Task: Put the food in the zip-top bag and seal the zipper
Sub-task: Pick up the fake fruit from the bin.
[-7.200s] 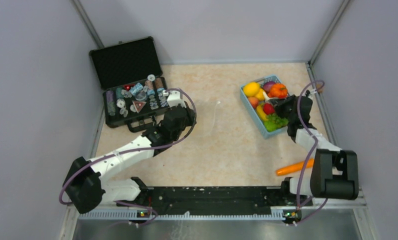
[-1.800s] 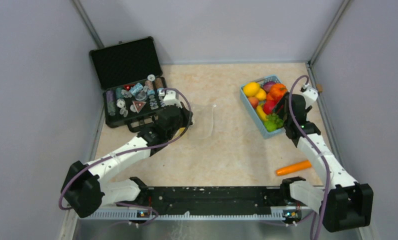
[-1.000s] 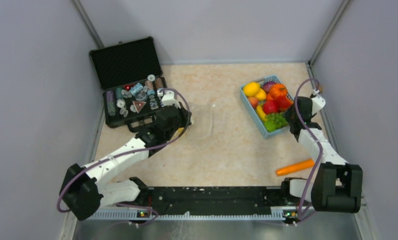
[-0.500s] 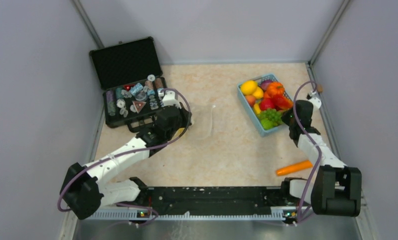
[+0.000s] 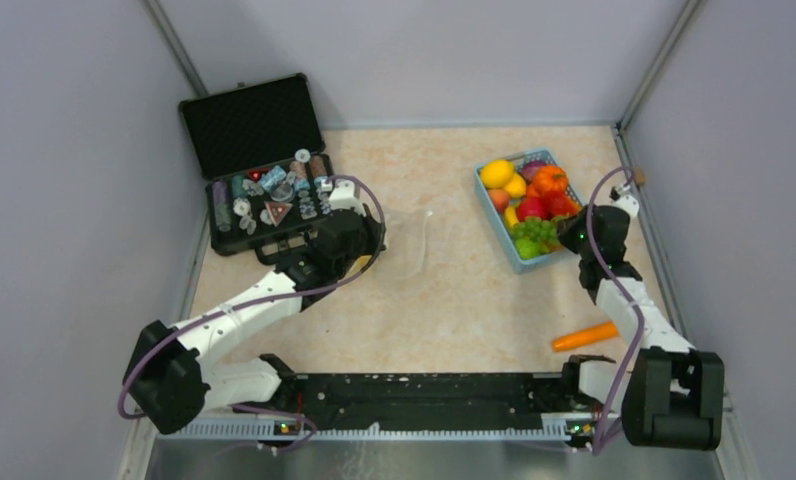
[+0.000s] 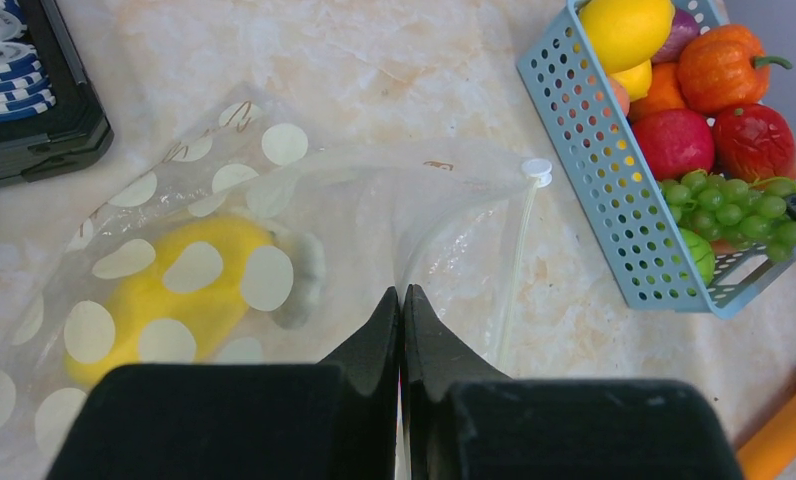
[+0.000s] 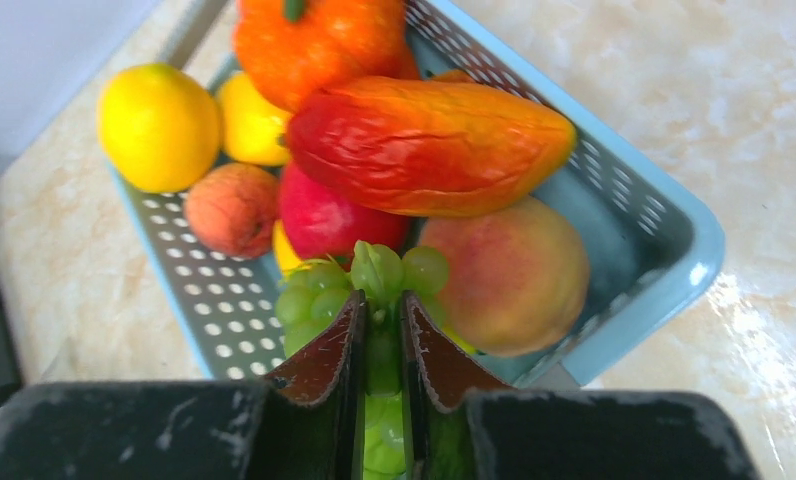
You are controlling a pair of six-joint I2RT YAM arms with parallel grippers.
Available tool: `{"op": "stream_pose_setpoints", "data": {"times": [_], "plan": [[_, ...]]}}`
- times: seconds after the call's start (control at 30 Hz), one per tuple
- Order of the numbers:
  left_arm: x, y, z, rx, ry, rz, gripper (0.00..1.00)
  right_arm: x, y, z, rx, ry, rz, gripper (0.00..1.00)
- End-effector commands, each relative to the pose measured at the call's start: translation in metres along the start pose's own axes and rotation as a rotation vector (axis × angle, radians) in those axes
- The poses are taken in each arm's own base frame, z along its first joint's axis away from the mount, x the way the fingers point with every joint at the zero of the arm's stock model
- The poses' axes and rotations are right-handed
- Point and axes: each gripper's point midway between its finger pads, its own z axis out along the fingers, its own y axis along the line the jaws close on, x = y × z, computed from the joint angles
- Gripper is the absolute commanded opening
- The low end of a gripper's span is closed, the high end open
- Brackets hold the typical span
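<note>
The table [image 5: 454, 300] spreads out ahead of me, with the black case [image 5: 249, 125] at far left and the light-blue basket [image 5: 496, 228] at far right, heaped with food. Between them, closer to my left arm, the zip-top bag [image 6: 274, 190] lies mostly flat with a yellow fruit [image 6: 164, 300] already inside it. My left gripper [image 6: 402, 300] is pinched tight on the bag's film by its open edge, holding up a fold. The zipper [image 6: 517, 260] runs along that edge on the basket side, its long axis going near to far across the table, so the mouth faces right, toward the food. My right gripper [image 7: 382, 310] is down in the basket's near end, fingers closed around the green grapes [image 7: 374, 270], part of the cluster squeezed between them. From there the bag lies off to my left, well apart, so I judge the coming move to be a lift and a sideways carry, entering across the zipper rather than along it. A carrot [image 5: 587, 335] lies loose near my right arm's base
</note>
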Motion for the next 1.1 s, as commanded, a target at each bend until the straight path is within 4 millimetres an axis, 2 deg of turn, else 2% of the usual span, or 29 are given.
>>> {"op": "stream_pose_setpoints", "data": {"times": [0.0,0.27,0.57,0.67,0.77,0.93,1.07], "plan": [[-0.019,-0.014,0.0,0.036,-0.041,-0.015,0.02,-0.031,0.04,-0.019,-0.183,-0.103,-0.016,0.08],[-0.019,-0.02,0.002,0.055,-0.033,-0.019,0.02,-0.05,0.064,-0.04,-0.299,-0.171,-0.024,0.07],[-0.021,-0.025,0.004,0.067,-0.028,-0.014,0.02,-0.051,0.069,-0.043,-0.311,-0.146,-0.017,0.06],[-0.019,-0.022,0.004,0.056,-0.024,-0.011,0.02,-0.075,0.084,-0.062,-0.343,-0.191,-0.059,0.05],[-0.02,-0.021,0.004,0.051,-0.033,-0.016,0.02,-0.089,0.085,-0.072,-0.34,-0.254,-0.065,0.06],[-0.018,-0.026,0.007,0.07,-0.017,-0.016,0.01,-0.078,0.09,-0.069,-0.372,-0.2,-0.048,0.05],[-0.016,-0.026,0.007,0.072,-0.01,-0.018,0.01,-0.071,0.102,-0.072,-0.45,-0.171,-0.013,0.04]]}}
